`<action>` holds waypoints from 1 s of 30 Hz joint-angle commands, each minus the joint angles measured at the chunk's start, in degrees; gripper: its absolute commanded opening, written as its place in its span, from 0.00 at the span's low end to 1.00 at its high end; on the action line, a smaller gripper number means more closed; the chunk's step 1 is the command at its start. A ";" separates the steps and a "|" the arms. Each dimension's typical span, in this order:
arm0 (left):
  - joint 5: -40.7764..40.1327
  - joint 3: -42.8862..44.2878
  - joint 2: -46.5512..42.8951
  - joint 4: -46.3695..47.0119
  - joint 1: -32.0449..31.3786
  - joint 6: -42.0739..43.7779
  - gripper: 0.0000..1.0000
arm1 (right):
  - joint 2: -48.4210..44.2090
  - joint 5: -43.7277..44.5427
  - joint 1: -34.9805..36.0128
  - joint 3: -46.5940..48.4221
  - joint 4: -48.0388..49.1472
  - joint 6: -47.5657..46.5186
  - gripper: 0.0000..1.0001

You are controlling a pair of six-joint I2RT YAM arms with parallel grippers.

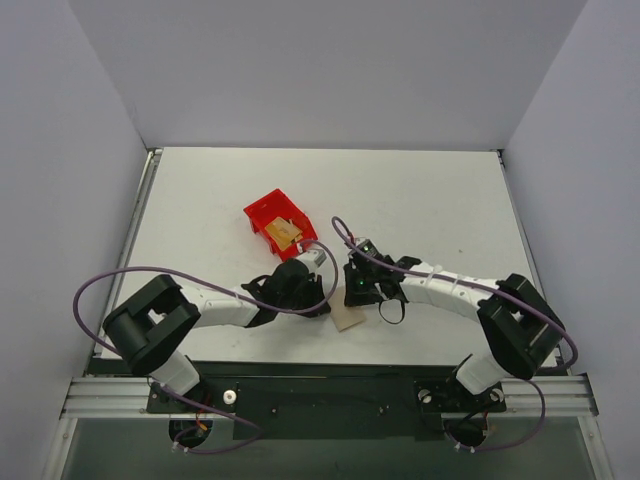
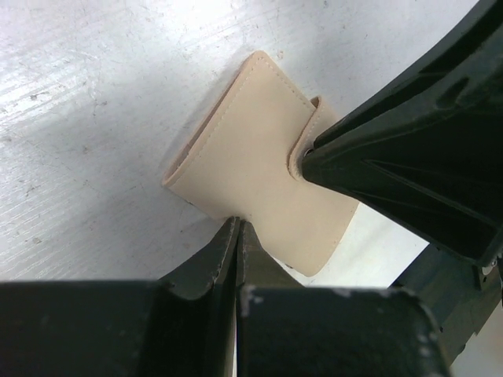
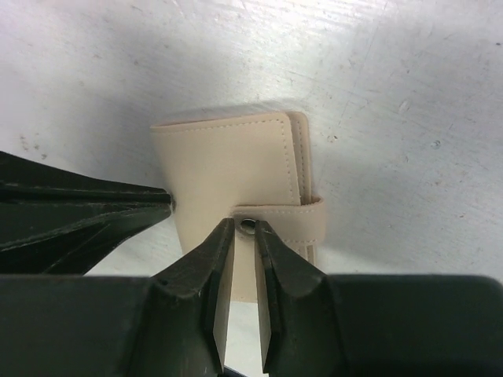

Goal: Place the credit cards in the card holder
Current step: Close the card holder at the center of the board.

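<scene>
- left pincer (image 2: 237, 226) pinched closed at card holder (image 2: 244, 157) edge, right pincer (image 3: 245, 229) narrow over snap tab (image 3: 287, 218)
- tab might slip out, card holder skids on table (image 2: 78, 78)

No legible text, brand, number or sign in any view. Face of the card holder (image 3: 228, 165) plain, stitching only. Pale markings on the credit cards (image 1: 284, 234) in the red bin (image 1: 262, 212): too small to read.
</scene>
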 commanded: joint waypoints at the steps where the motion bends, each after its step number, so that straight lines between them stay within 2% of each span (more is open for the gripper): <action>1: -2.69 2.74 -4.97 -0.54 0.34 0.91 0.08 | -7.35 1.06 0.11 -2.35 9.46 2.06 0.15; 5: -7.70 3.36 -10.68 -5.89 0.78 1.62 0.08 | -13.07 4.49 -0.24 -4.11 10.71 2.68 0.21; 7: -13.22 3.71 -14.37 -9.85 0.87 2.23 0.08 | -17.80 7.03 -0.33 -5.52 9.66 2.33 0.26; 10: -22.34 4.06 -21.65 -18.17 0.96 3.11 0.16 | -22.73 11.60 -0.42 -7.71 6.50 1.28 0.33; 11: -25.77 3.80 -23.16 -19.69 1.05 3.46 0.22 | -25.70 12.57 -0.51 -8.07 4.05 1.01 0.39; 14: -31.51 3.01 -31.32 -25.39 1.13 3.99 0.37 | -31.69 16.87 -0.51 -10.09 -0.18 0.57 0.51; 16: -34.76 2.75 -35.80 -29.08 1.40 3.99 0.48 | -35.92 18.98 -0.77 -10.97 -3.00 0.75 0.64; 17: -36.43 2.75 -36.96 -30.15 1.66 3.99 0.55 | -38.37 19.61 -0.68 -11.24 -4.83 0.84 0.71; 18: -37.05 2.83 -39.06 -32.60 1.75 4.08 0.73 | -39.43 20.92 -0.77 -11.76 -6.42 1.45 0.74; 19: -38.10 2.92 -40.91 -34.97 1.84 4.08 0.78 | -41.71 22.32 -0.77 -12.11 -7.13 2.06 0.79; 23: -41.01 2.75 -44.78 -40.69 1.92 1.71 0.81 | -47.51 25.84 -0.86 -15.18 -9.42 4.17 0.87; 30: -42.59 -0.32 -49.36 -43.96 1.92 -2.86 0.85 | -53.33 29.89 -0.86 -18.97 -9.86 4.97 0.88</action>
